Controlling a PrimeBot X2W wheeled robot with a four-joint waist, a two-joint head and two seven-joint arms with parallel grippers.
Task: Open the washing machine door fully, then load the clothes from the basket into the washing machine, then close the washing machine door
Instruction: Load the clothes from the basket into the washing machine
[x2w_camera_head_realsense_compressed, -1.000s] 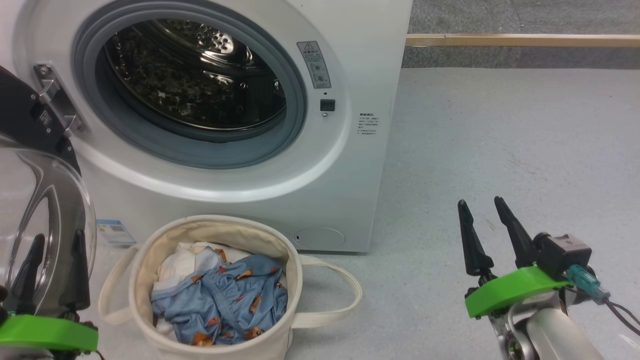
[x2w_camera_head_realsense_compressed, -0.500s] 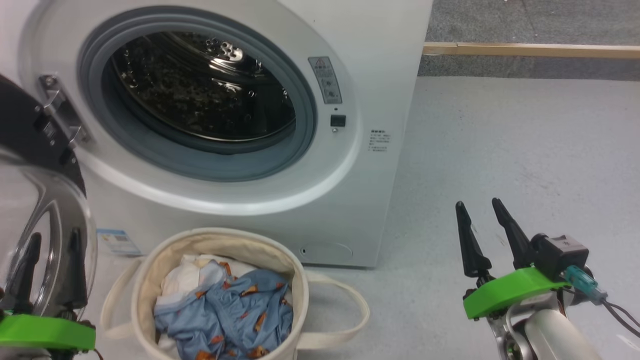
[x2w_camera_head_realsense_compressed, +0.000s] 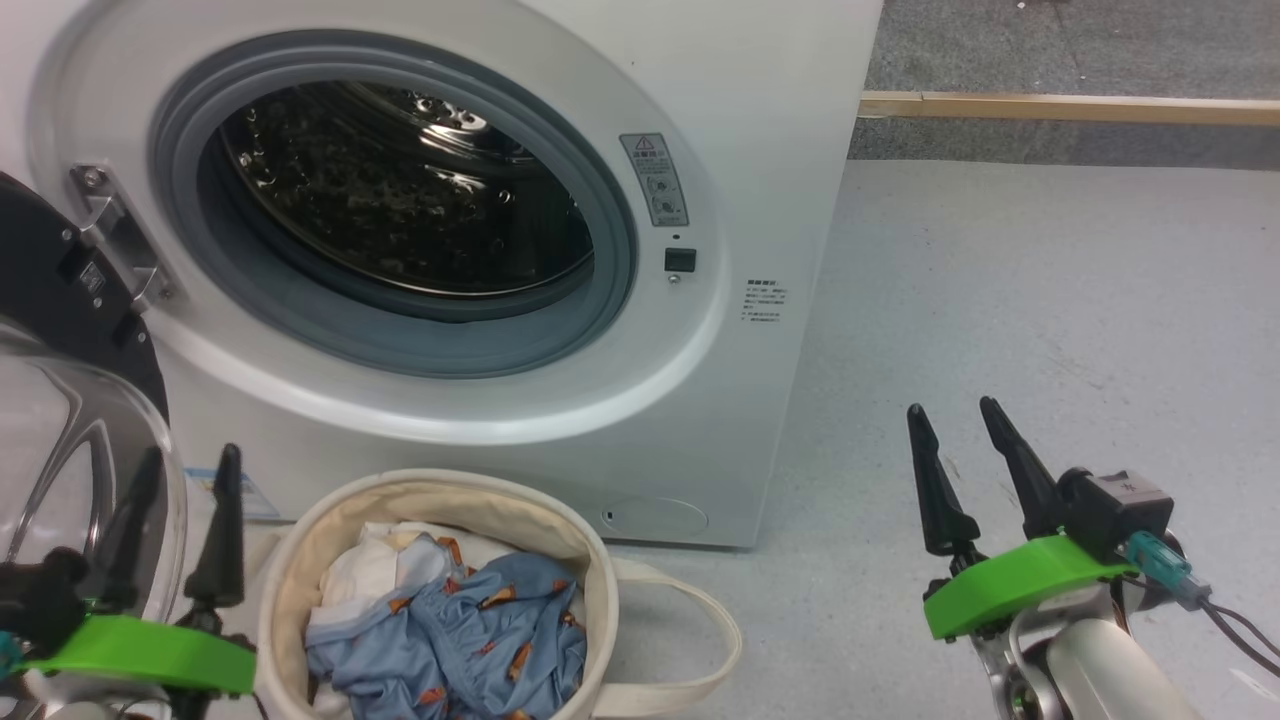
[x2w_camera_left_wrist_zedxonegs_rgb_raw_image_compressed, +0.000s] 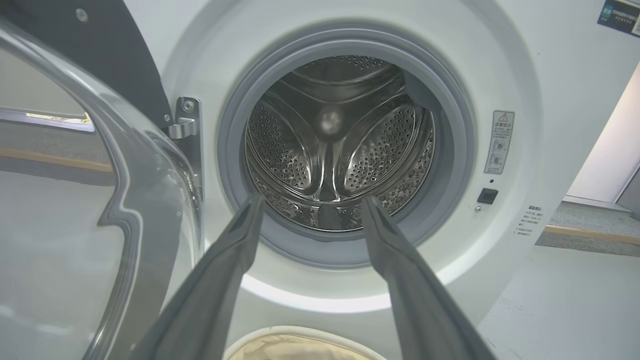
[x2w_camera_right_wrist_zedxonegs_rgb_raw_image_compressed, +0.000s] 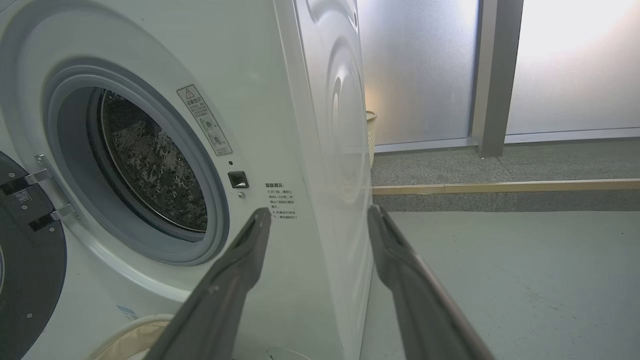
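Head view: basket (x2w_camera_head_realsense_compressed: 430, 490) beside left gripper (x2w_camera_head_realsense_compressed: 190, 453); right gripper (x2w_camera_head_realsense_compressed: 950, 406) well apart; both spread, empty.

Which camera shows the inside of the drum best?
The left wrist view: it looks straight into the drum, back wall and ribs included. The head view sees it obliquely from above; the right wrist view catches a narrow slanted part.

Head camera is re-aiming: the washing machine (x2w_camera_head_realsense_compressed: 760, 150) and the basket (x2w_camera_head_realsense_compressed: 600, 590) are sitting lower in the head view than a second ago, a shift of the view and not of the things. The left gripper (x2w_camera_head_realsense_compressed: 188, 458) is moving across toward the basket, coming away from in front of the glass of the washing machine door (x2w_camera_head_realsense_compressed: 60, 440); its finger nearer the basket is now clearing the glass edge.
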